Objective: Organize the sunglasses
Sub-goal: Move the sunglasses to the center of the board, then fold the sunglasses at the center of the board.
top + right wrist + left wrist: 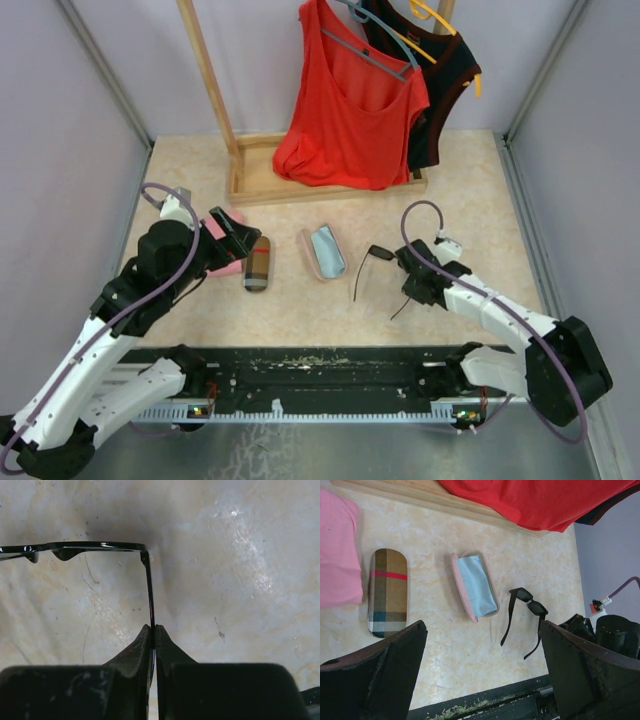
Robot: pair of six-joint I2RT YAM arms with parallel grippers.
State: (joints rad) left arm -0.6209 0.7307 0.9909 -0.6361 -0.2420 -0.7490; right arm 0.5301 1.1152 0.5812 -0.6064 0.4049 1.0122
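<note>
We see the black thick-framed sunglasses (pixel 384 254) just right of centre in the top view, on the beige marbled tabletop (pixel 480 200) with both thin arms unfolded. They lie close beside the oblong pink case (pixel 323 252) but do not touch it. The case is open and shows a pale blue cloth inside. Left of it lies the closed brown plaid case (pixel 259 263), well apart from the glasses.

The right gripper (pixel 412 272) sits at the right end of the frame. In its wrist view its jaws are pressed together on one thin arm of the sunglasses, which runs up from the fingertips to the hinge. We cannot tell whether the frame rests on the table or is raised.

The left gripper (pixel 240 238) sits at centre left, above a pink folded cloth (pixel 337 555), with its jaws spread wide and nothing between them.

At the upper centre, a red sleeveless top (pixel 350 110) and a black one (pixel 445 70) hang over a wooden rack base (pixel 255 185).
</note>
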